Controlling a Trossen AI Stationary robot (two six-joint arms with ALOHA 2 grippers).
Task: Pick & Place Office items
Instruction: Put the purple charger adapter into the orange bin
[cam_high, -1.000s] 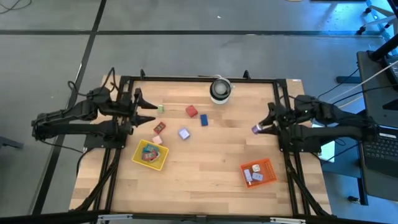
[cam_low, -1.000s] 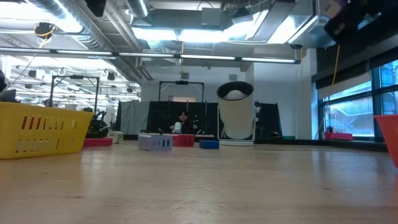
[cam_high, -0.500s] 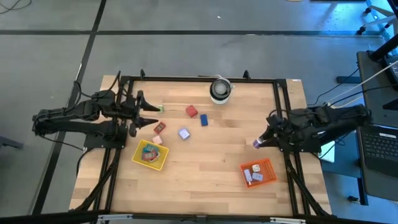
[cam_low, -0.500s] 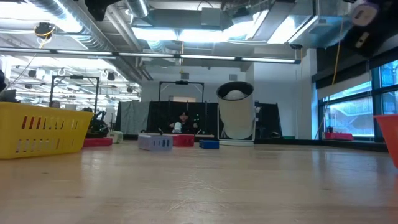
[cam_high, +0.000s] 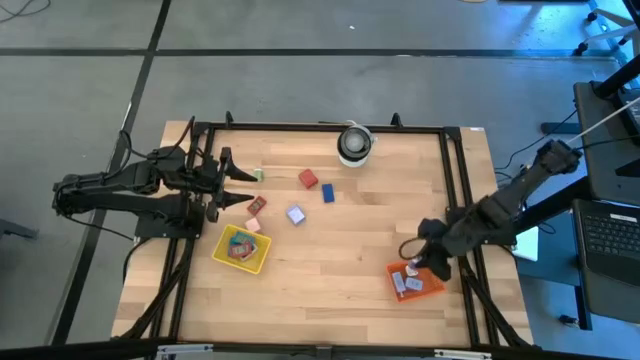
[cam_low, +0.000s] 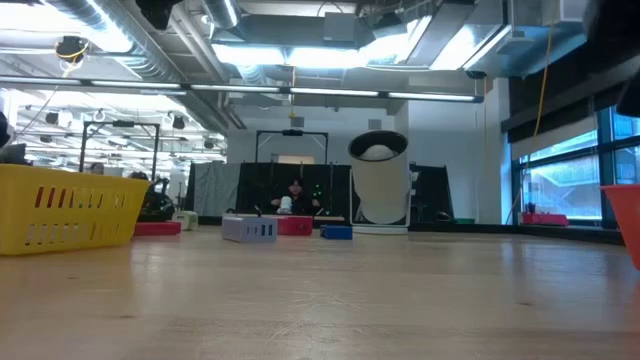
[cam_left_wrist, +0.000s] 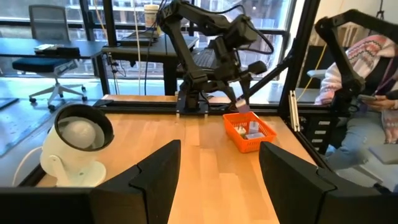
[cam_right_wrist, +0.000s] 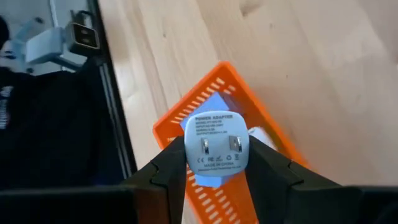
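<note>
- The right gripper (cam_right_wrist: 217, 163) hangs directly over the orange tray (cam_right_wrist: 249, 112), its two fingers (cam_right_wrist: 169, 167) pinched on the sides of a white power adapter (cam_right_wrist: 217, 145) with its label and prongs facing the wrist camera.
- Just under the adapter, inside the tray, lie a pale blue piece (cam_right_wrist: 208, 106) and a white piece (cam_right_wrist: 264, 138) showing at the adapter's edge.
- From above, the right gripper (cam_high: 412, 262) sits over the tray's inner corner (cam_high: 392, 269), near the table's (cam_high: 330, 270) right front edge.
- Farther from that gripper, toward mid-table, lie a lavender block (cam_high: 295, 214), a blue block (cam_high: 328, 193) and a red block (cam_high: 308, 179); the white lamp (cam_high: 354, 144) stands at the far edge.
- The left gripper (cam_high: 240, 185) waits at the table's left side, fingers (cam_left_wrist: 149, 177) spread apart and holding nothing.
- Just ahead of it lie a green block (cam_high: 258, 175) and a small red piece (cam_high: 257, 205); a pink piece (cam_high: 253, 225) touches the yellow tray (cam_high: 225, 242) on its far side.
- That tray holds a few mixed pieces that I cannot tell apart.
</note>
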